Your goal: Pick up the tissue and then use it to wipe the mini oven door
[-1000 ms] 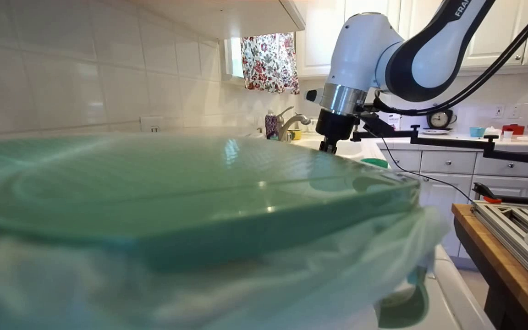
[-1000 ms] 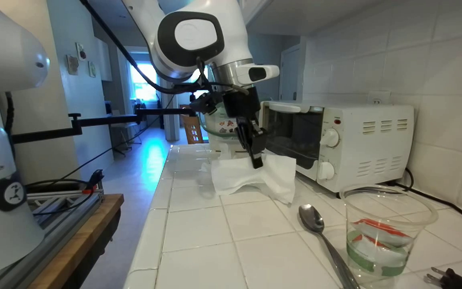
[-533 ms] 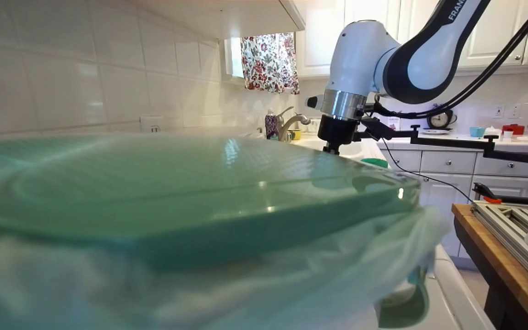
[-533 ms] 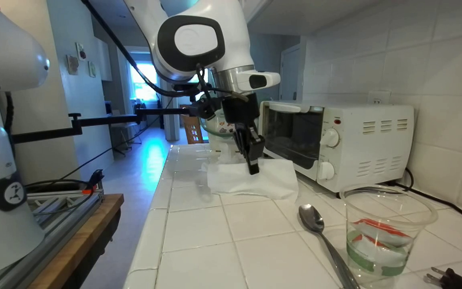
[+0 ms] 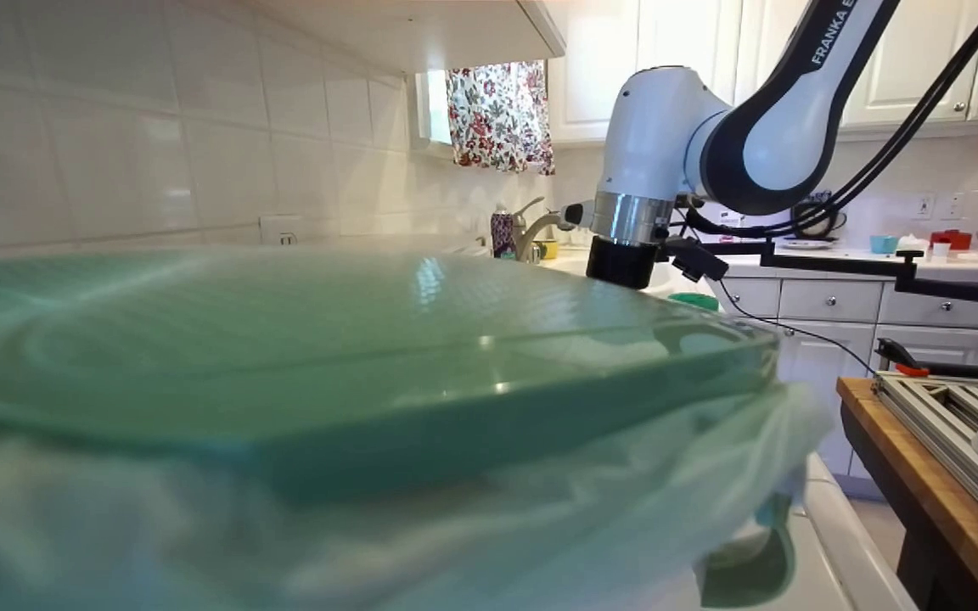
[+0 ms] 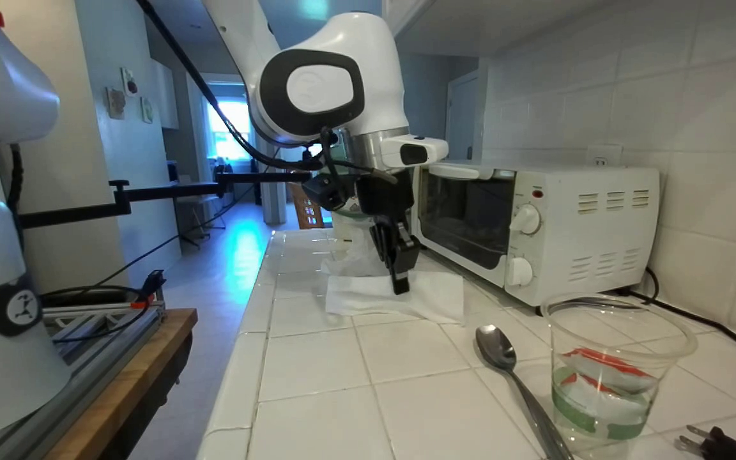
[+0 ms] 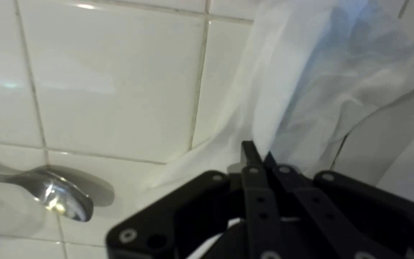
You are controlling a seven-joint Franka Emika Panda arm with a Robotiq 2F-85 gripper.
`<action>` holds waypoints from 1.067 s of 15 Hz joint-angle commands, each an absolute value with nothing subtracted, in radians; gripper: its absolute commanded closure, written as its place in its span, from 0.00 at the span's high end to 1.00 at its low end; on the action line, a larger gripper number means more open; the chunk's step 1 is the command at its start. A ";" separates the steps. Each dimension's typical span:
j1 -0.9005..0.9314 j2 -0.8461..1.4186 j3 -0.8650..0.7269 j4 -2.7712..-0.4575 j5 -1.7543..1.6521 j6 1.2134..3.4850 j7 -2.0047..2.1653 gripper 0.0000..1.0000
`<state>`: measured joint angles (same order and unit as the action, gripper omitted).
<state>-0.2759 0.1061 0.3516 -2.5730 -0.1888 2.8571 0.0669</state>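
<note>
The white tissue (image 6: 429,300) lies bunched on the tiled counter in front of the mini oven. My gripper (image 6: 401,281) points down over the tissue's middle, with its fingertips low near the counter. In the wrist view the gripper (image 7: 260,154) has its fingers together, with folds of the tissue (image 7: 275,72) gathered at the tips. The mini oven (image 6: 588,223) stands against the wall to the right of the gripper in an exterior view. Its dark glass door (image 6: 467,217) is closed and apart from the gripper. In an exterior view a green-lidded container hides the fingertips and tissue.
A spoon (image 6: 515,383) and a clear cup (image 6: 617,383) with packets inside lie nearer the camera, with a black plug (image 6: 719,444) beside them. The spoon (image 7: 59,198) also shows in the wrist view. The green-lidded container (image 5: 328,356) stands on the counter.
My gripper has moved down toward the counter. The tissue has come down with it and now lies flatter and lower. The oven and other objects have not moved.
</note>
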 commanded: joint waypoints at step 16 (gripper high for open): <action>0.128 -0.313 0.128 -2.552 0.110 2.291 -0.025 1.00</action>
